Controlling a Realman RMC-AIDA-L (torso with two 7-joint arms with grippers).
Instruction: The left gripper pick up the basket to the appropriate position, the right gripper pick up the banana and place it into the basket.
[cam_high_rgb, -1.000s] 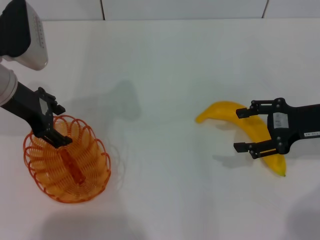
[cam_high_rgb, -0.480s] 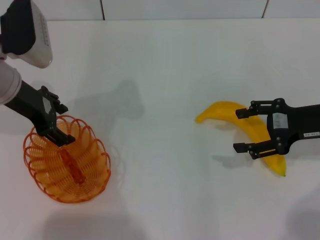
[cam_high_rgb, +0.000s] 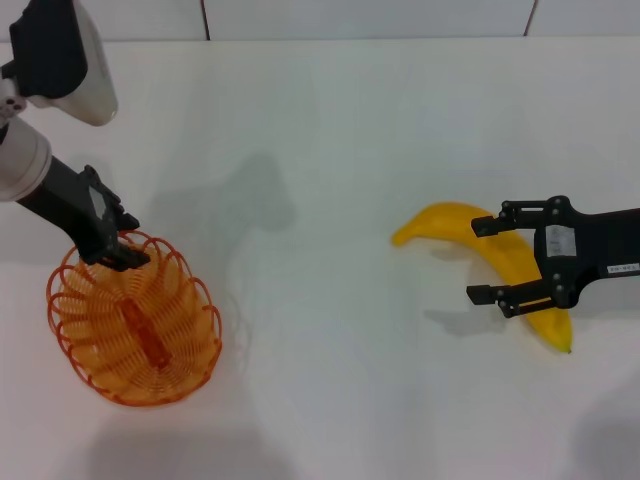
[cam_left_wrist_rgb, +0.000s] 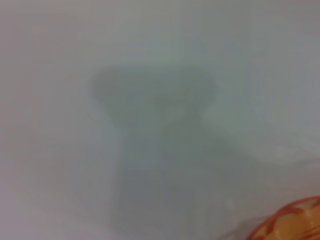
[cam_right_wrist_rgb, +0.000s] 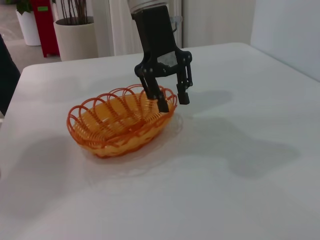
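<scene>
Basket (cam_high_rgb: 133, 325) sits on the white table (cam_high_rgb: 340, 150) at the robot's left with the left gripper (cam_high_rgb: 128, 250) spread open over its far rim, while the right gripper (cam_high_rgb: 483, 260) hovers above the banana (cam_high_rgb: 495, 252), jaws apart.

Left pincer (cam_high_rgb: 122, 247) angled down, fingers apart; right pincer (cam_high_rgb: 482, 260) level, fingers spread wide.
</scene>
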